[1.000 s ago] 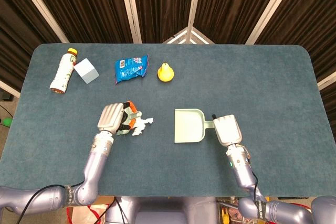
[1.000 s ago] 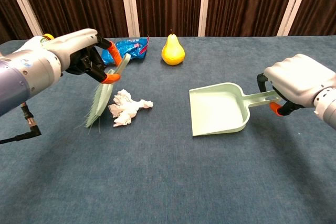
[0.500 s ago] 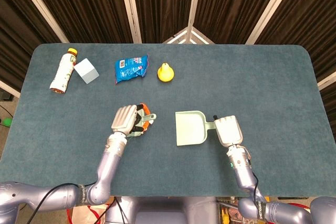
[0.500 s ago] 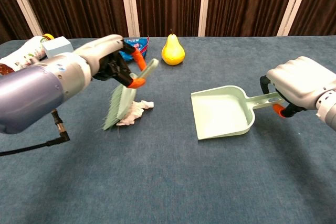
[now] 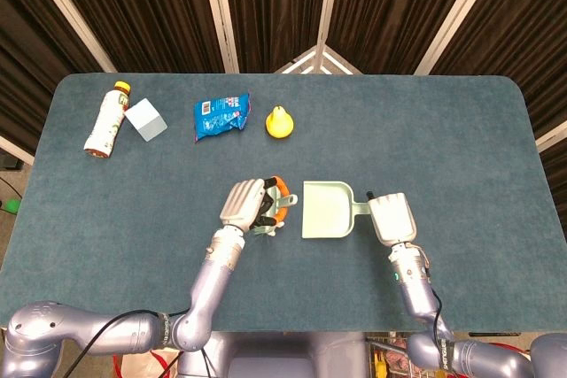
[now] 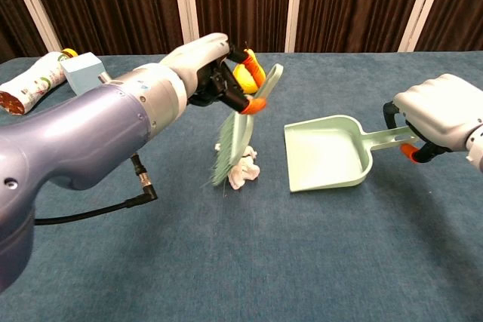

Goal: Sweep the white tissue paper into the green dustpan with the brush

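Note:
My left hand [image 5: 244, 204] [image 6: 202, 65] grips the pale green brush [image 6: 235, 132] by its handle, bristles down on the table. The crumpled white tissue paper [image 6: 245, 171] lies right against the bristles, a short way left of the dustpan's open mouth; in the head view it is hidden under the hand and brush. The green dustpan [image 5: 325, 211] [image 6: 327, 153] lies flat on the table. My right hand [image 5: 391, 218] [image 6: 441, 115] holds its handle at the right.
At the back of the blue table [image 5: 461, 130] sit a yellow pear [image 5: 280, 121], a blue snack bag [image 5: 220, 115], a pale cube [image 5: 145, 119] and a bottle [image 5: 106, 119] lying on its side. A black cable [image 6: 113, 205] hangs from my left arm.
My left hand has swept the brush to the right, pushing the tissue along the table close to the dustpan's mouth. The dustpan and right hand have shifted slightly right.

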You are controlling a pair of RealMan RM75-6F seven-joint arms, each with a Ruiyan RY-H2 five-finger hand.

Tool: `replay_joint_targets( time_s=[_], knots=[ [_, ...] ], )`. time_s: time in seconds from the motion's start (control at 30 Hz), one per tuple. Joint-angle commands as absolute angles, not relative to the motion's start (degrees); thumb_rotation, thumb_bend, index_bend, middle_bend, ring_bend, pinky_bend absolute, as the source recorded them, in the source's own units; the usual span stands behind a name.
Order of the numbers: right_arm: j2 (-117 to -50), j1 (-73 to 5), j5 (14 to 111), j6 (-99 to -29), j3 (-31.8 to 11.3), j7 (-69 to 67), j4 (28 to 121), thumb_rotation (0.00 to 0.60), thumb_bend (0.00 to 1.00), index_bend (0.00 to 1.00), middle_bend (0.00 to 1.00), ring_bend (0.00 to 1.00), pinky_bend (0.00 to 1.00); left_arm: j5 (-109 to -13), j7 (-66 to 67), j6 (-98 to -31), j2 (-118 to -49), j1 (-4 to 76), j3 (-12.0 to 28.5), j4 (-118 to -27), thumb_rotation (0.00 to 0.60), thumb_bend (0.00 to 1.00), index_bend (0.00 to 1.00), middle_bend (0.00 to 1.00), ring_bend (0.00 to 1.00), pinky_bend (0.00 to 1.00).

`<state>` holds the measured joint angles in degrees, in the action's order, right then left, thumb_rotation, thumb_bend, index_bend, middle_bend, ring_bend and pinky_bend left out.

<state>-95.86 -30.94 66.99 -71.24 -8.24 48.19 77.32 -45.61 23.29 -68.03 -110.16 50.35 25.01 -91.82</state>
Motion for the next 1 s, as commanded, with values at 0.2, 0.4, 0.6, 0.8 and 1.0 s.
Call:
replay_joint_targets(
  time_s=[0.2, 0.4, 0.6, 0.8, 1.0],
  knots=[
    [-94.5, -30.0, 66.9, -71.3, -7.8, 47.0, 77.7, 0.600, 0.52, 0.61, 0.82, 0.84, 0.88, -54.9, 14.9, -68.7, -107.7, 48.0, 24.1, -95.9, 0.600, 0.65, 0.79, 1.00, 1.00, 1.00],
    [-96.6, -30.8, 66.2, -71.8, -8.5, 50.0, 78.9, 0.600, 0.52, 0.61, 0.82, 0.84, 0.88, -55.5, 15.2, -68.7, -102.7, 46.0, 23.8, -99.7, 0.600, 0.65, 0.79, 1.00, 1.00, 1.00],
    [-97.7, -31.1, 65.6, -72.2, -8.8, 51.7, 79.8, 0.600, 0.52, 0.61, 0.82, 0.84, 0.88, -55.2, 13.9, -68.3, -98.2, 44.1, 23.8, -101.5, 0.600, 0.65, 0.79, 1.00, 1.00, 1.00],
    [-99.2, -31.3, 65.8, -72.7, -8.4, 52.8, 80.2, 0.600, 0.52, 0.61, 0.82, 0.84, 0.88, -54.4, 10.9, -66.9, -96.5, 43.6, 24.3, -101.7, 0.600, 0.65, 0.79, 1.00, 1.00, 1.00],
    [-100.2, -31.6, 65.8, -72.8, -8.4, 53.3, 79.5, 0.600, 0.52, 0.61, 0.82, 0.84, 0.88, -54.4, 13.4, -66.4, -94.4, 44.1, 23.5, -99.7, 0.600, 0.65, 0.79, 1.00, 1.00, 1.00]
  ],
)
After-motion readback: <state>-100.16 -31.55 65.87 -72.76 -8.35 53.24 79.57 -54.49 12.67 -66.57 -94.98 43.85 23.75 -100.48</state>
